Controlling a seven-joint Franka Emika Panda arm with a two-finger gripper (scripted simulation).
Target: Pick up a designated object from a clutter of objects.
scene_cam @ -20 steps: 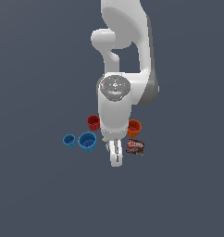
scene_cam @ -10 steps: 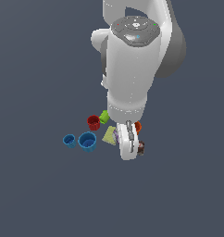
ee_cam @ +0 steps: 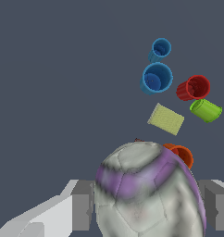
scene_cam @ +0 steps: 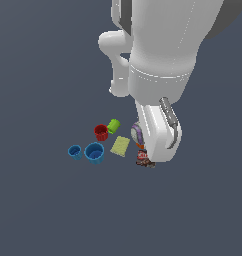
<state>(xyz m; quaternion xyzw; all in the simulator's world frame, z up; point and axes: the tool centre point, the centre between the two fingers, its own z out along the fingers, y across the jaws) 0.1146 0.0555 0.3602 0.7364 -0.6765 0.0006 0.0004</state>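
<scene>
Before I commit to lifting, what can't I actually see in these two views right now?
- Ball: exterior view shows only a sliver; the arm hides the rest.
- Gripper: fingers hidden by the hand in the exterior view; pad contact with the ball unclear in the wrist view.
- Orange cup: mostly behind the ball.
- Packet: half under the arm; the ball hides it in the wrist view.

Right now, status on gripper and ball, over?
Gripper fingers flank the ball; contact unclear. Orange cup right behind it. Rest of the clutter stands apart.
</scene>
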